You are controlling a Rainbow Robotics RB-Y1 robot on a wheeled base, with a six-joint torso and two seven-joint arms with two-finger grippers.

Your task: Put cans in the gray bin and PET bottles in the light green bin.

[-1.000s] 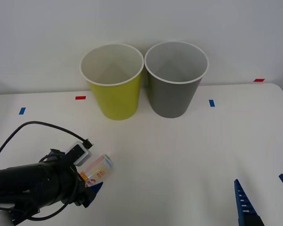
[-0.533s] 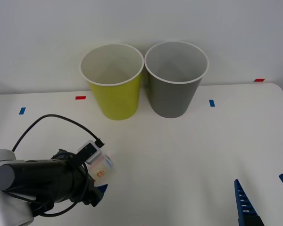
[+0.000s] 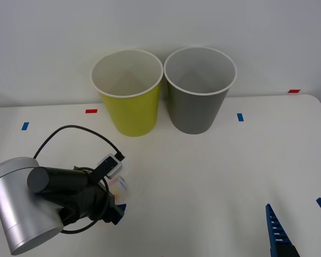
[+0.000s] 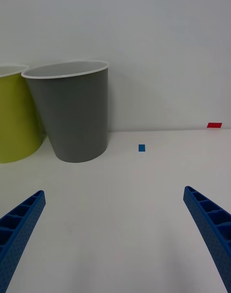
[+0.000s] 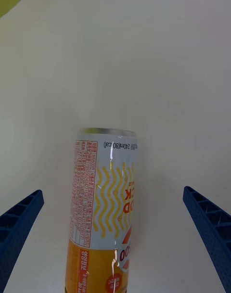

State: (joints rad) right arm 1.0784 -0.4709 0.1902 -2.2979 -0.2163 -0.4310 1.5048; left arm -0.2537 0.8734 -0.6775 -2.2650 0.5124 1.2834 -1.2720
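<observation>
The white table (image 3: pixel 214 176) spreads across the front view, and at its far edge, against the pale wall, stand the two tall tapered bins, upright and side by side with their white rims touching or nearly so: the light green bin (image 3: pixel 129 110) on the left and the gray bin (image 3: pixel 197 107) on the right, both open-mouthed. In the right wrist view the gray bin (image 4: pixel 77 115) stands next to the light green bin (image 4: pixel 14 120). The left arm, with its silver and black wrist and a looping black cable, reaches over the near left part of the table, well apart from the bins. The left gripper (image 5: pixel 115 240) is spread wide, its blue ribbed fingers (image 5: pixel 19 225) at either side of the can (image 5: pixel 103 211) and touching it on neither side. The can (image 3: pixel 119 185) lies on its side on the table just beyond the left wrist, silver top pointing away from the gripper and orange end nearest it. The right gripper (image 4: pixel 115 240) waits well above the near right part of the table, its fingers (image 3: pixel 275 230) apart and holding nothing. Small blue and red tape marks (image 3: pixel 240 116) dot the tabletop.
</observation>
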